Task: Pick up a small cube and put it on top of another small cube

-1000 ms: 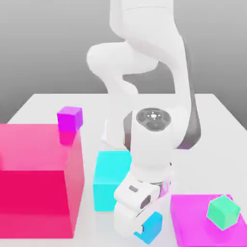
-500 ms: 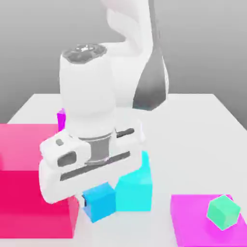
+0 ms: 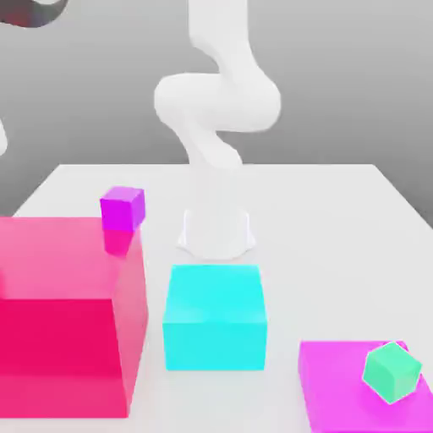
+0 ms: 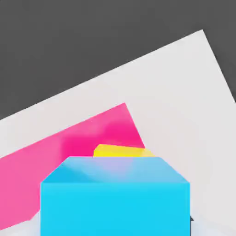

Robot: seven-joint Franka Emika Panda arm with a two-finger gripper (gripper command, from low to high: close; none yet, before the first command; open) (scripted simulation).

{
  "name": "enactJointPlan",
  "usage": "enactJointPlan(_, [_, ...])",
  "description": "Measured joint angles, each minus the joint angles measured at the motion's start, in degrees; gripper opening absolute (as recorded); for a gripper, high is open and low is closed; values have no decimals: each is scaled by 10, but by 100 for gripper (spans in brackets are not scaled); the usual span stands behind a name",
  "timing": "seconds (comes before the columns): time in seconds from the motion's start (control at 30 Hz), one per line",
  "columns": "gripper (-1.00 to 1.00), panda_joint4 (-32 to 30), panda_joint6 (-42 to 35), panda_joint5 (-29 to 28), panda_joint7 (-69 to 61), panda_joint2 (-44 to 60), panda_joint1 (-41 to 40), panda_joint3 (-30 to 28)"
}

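The gripper was clenched on the small cube [image 4: 115,196], above a yellow cube [image 4: 120,150] and pink block [image 4: 73,143]. Lowering it centred and level would probably stack best.

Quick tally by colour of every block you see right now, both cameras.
Pink big block: 1
Purple small cube: 1
Cyan big block: 1
Magenta flat block: 1
Green small cube: 1
Sky-blue small cube: 1
Yellow block: 1
Total: 7
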Motion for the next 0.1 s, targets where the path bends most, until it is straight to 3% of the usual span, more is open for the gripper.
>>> enactJointPlan(0.1, [100,0,0,0,0,0,0,0])
